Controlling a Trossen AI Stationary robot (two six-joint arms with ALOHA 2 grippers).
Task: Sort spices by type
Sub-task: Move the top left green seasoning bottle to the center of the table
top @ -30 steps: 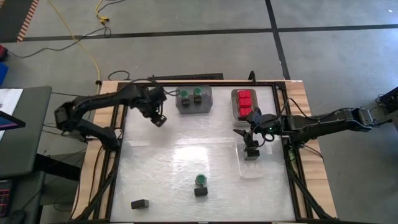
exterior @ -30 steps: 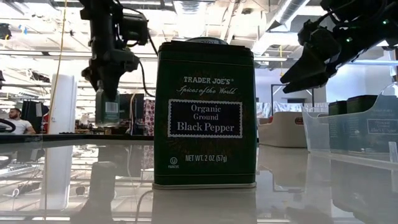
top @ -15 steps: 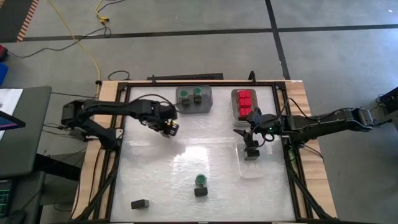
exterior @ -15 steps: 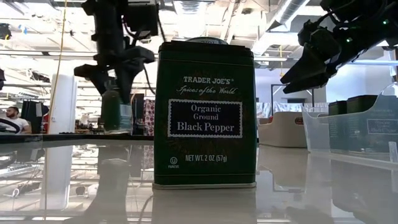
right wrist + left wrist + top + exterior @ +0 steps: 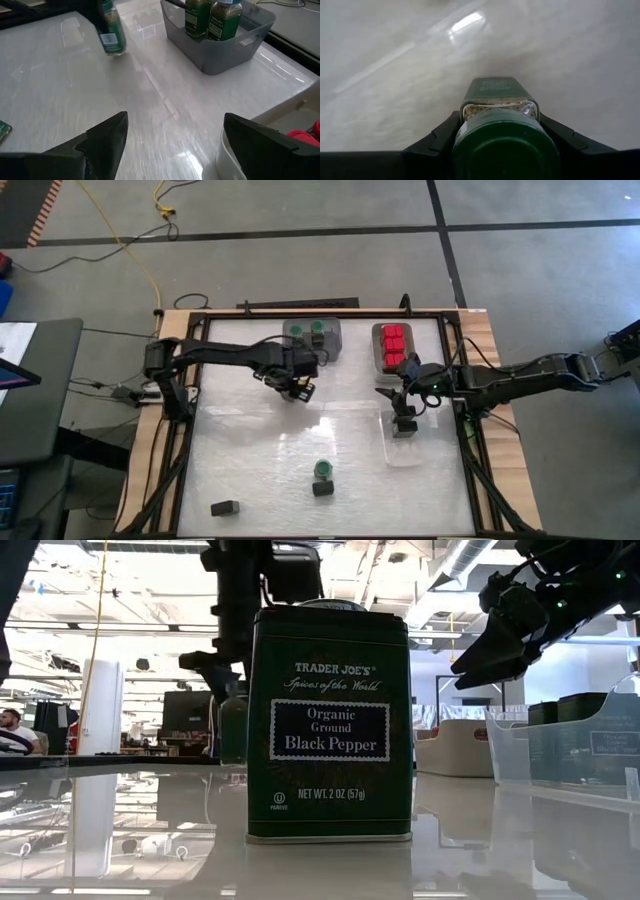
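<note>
My left gripper (image 5: 298,385) is shut on a green-lidded spice jar (image 5: 496,91) just near of the grey tray (image 5: 335,352), which holds two more green-lidded jars (image 5: 309,334). In the low view the held jar (image 5: 232,725) shows behind a black pepper tin (image 5: 330,725). My right gripper (image 5: 402,394) stands open over the far end of a clear tray (image 5: 404,452), where a dark block (image 5: 403,424) rests on its base. Red-topped spices (image 5: 394,345) fill a tray at the far right. A green-lidded jar (image 5: 323,468) stands beside a black block (image 5: 322,488) near the front edge. My left gripper pinches the jar at its top, by the green lid (image 5: 464,139), between its two fingers (image 5: 436,140). The fingers come from above, pointing down. The jar hangs upright below them (image 5: 111,32), clear of the table.
Another black block (image 5: 226,507) lies at the near left corner. The middle of the table (image 5: 250,450) is bare white surface. The table's dark frame rail (image 5: 186,430) runs along each side.
My left gripper has carried the jar toward the table's right edge and a little toward the near edge, from the far left to just in front of the grey tray, rolling its wrist on the way. The jar stays upright and lifted.
</note>
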